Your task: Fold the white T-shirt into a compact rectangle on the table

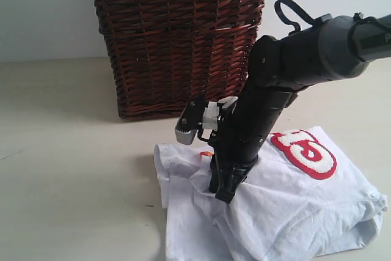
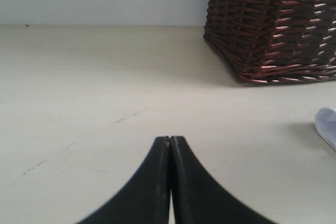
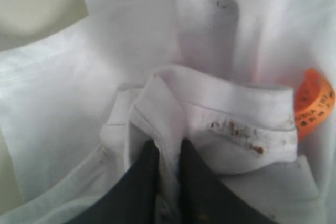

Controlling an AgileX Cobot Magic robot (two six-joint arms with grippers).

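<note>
The exterior and right wrist views showed the right gripper clamped on a collar fold of the white T-shirt, which lay on the beige desk before a wicker basket, the left gripper pressed together.

Soft cloth T-shirt, smooth matte table, rough woven wicker basket

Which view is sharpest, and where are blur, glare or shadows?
Exterior view: sharpest; the basket throws a soft shadow on the table. Left wrist view: clear, with glints on the weave; the shut left gripper is a dark shape. Right wrist view: softest; the shirt looks washed out, and the print on the tag is blurred.
</note>
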